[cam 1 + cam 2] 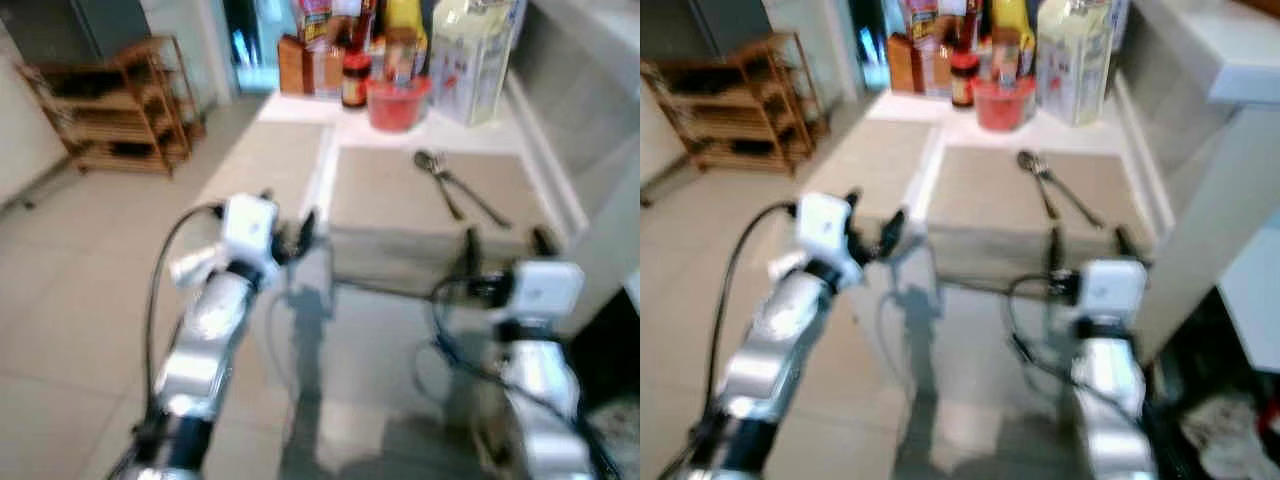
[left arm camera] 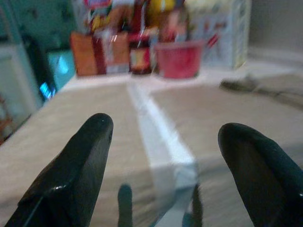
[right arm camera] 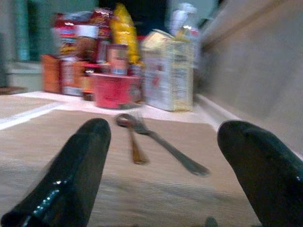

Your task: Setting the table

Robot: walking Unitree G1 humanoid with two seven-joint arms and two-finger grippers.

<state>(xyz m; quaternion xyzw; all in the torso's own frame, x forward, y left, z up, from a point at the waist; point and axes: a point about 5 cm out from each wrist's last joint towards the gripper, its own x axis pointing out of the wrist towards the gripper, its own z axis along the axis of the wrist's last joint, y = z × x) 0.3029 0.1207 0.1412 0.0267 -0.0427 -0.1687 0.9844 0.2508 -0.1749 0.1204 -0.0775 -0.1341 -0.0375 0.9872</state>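
Note:
Two beige placemats lie side by side on the white table: the right placemat (image 1: 430, 195) and the left placemat (image 1: 265, 165). A spoon (image 1: 438, 180) and a fork (image 1: 472, 195) lie together on the right mat, handles toward me. My right gripper (image 1: 503, 243) hovers open at the near edge of that mat, short of the cutlery (image 3: 142, 142). My left gripper (image 1: 290, 228) stands open at the near edge of the left mat, by the white gap between the mats (image 2: 158, 137). Neither holds anything.
At the table's far end stand a red bowl (image 1: 395, 103), a jar (image 1: 353, 80), an orange box (image 1: 297, 65), snack bags and a white carton (image 1: 470, 60). A wall ledge (image 1: 570, 120) borders the right side. A wooden rack (image 1: 115, 105) stands on the tiled floor at left.

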